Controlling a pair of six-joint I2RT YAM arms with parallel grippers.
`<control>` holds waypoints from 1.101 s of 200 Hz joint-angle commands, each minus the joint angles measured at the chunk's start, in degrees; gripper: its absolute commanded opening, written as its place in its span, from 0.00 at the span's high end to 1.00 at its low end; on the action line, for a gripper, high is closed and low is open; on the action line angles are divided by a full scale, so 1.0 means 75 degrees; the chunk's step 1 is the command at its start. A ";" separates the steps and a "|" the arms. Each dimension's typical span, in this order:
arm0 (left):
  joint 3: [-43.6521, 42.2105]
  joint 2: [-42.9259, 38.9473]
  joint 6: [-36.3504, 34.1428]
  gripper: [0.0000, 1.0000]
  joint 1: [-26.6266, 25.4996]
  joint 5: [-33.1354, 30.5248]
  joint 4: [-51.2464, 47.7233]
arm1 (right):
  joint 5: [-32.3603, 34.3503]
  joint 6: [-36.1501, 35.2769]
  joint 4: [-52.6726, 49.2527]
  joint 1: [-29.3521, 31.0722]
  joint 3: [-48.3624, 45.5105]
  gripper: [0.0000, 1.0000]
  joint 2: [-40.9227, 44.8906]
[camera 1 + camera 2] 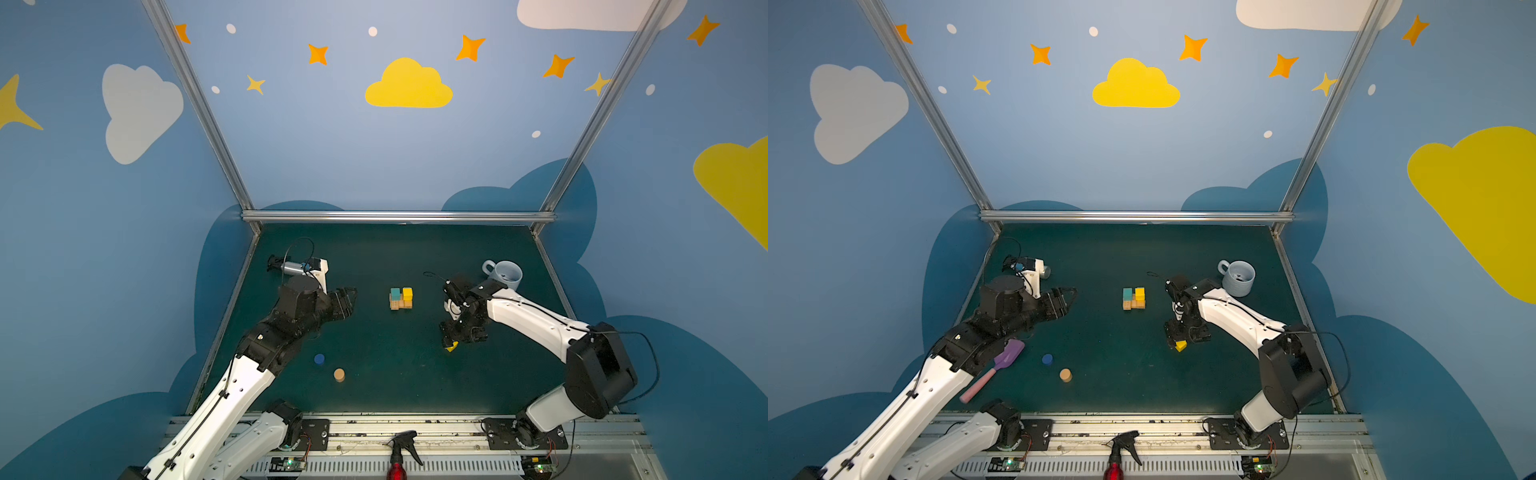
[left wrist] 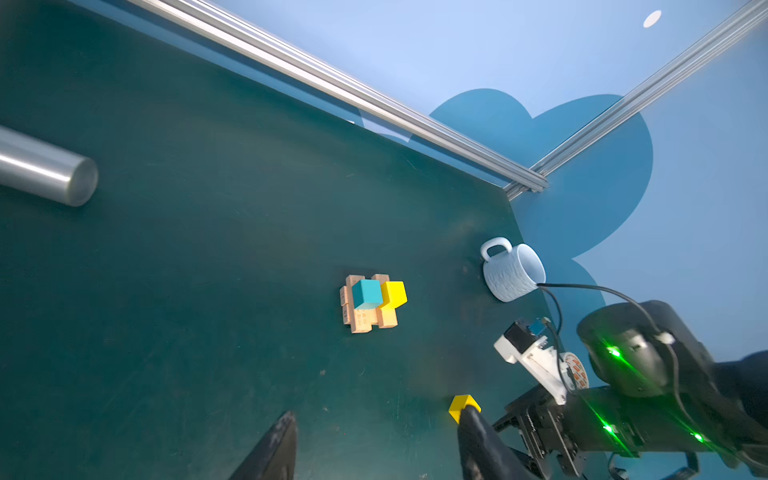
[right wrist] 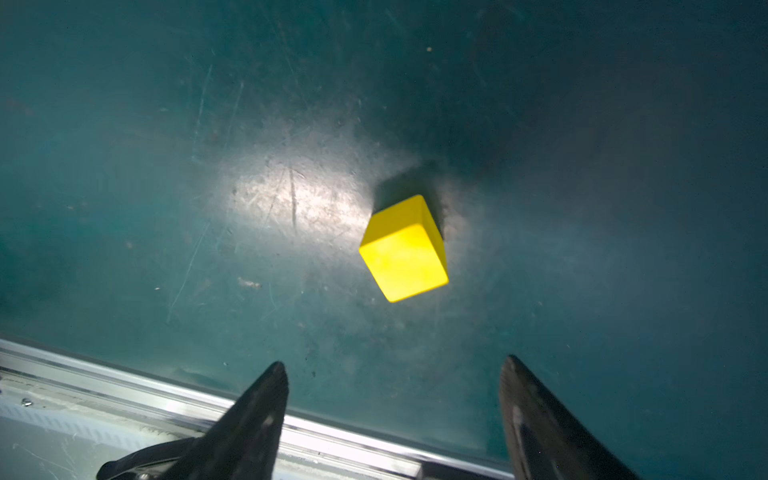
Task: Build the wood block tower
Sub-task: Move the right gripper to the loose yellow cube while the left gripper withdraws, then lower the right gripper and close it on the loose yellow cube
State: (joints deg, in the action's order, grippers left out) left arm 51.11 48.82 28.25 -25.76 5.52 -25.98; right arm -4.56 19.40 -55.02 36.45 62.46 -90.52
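Note:
The tower (image 1: 401, 300) (image 1: 1133, 300) (image 2: 368, 309) stands mid-table: tan planks with a teal cube (image 1: 395, 294) and a yellow cube (image 1: 407, 293) side by side on top. A loose yellow cube (image 1: 452, 345) (image 1: 1180, 345) (image 3: 405, 249) lies on the mat under my right gripper (image 1: 451, 337) (image 3: 395, 360), which points down, open and empty. Left of the tower my left gripper (image 1: 351, 301) (image 2: 378, 411) is open and empty. A blue cylinder (image 1: 319, 359) and a tan cylinder (image 1: 339, 375) sit front left.
A pale grey mug (image 1: 505, 274) (image 2: 513, 272) stands behind the right arm. A silver cylinder (image 1: 291, 268) (image 2: 45, 170) lies at back left. A purple spatula (image 1: 1000, 365) rests under the left arm. A red spray bottle (image 1: 399, 453) sits on the front rail.

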 commanded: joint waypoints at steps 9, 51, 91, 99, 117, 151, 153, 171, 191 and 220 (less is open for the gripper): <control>-0.0050 -0.0246 -0.0110 0.38 0.0016 -0.0244 -0.0150 | -0.0049 -0.0532 0.0224 0.0073 0.0163 0.21 -0.0515; -0.0056 -0.0331 -0.0070 0.38 0.0021 -0.0244 -0.0163 | 0.0290 -0.0665 0.0458 0.0080 0.0282 0.20 -0.0968; -0.0066 -0.0356 -0.0043 0.38 0.0008 -0.0304 -0.0186 | 0.0501 -0.0748 0.0543 0.0074 0.0454 0.20 -0.1348; -0.0088 -0.0375 -0.0034 0.38 0.0023 -0.0309 -0.0193 | 0.0514 -0.0751 0.0541 0.0074 0.0484 0.20 -0.1414; -0.0100 -0.0392 -0.0032 0.38 0.0016 -0.0337 -0.0172 | 0.0441 -0.0706 0.0538 0.0074 0.0475 0.26 -0.1488; -0.0100 -0.0415 -0.0029 0.38 0.0019 -0.0352 -0.0193 | 0.0272 -0.0552 0.0521 0.0086 0.0380 0.46 -0.1389; -0.0103 -0.0418 -0.0037 0.38 0.0017 -0.0353 -0.0193 | 0.0257 -0.0543 0.0526 0.0089 0.0368 0.47 -0.1379; -0.0146 -0.0422 -0.0031 0.38 0.0013 -0.0350 -0.0168 | 0.0096 -0.0456 0.0516 0.0109 0.0311 0.53 -0.1294; -0.0138 -0.0403 -0.0040 0.38 0.0005 -0.0338 -0.0173 | -0.0043 -0.0329 0.0504 0.0144 0.0240 0.53 -0.1213; -0.0147 -0.0427 -0.0040 0.38 0.0009 -0.0339 -0.0174 | -0.0142 -0.0165 0.0400 0.0202 0.0190 0.51 -0.1118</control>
State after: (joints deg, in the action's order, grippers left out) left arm 50.72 46.22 28.27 -25.76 3.53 -26.92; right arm -4.21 16.49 -50.76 37.41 64.60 -100.97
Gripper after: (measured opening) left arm 0.619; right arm 0.488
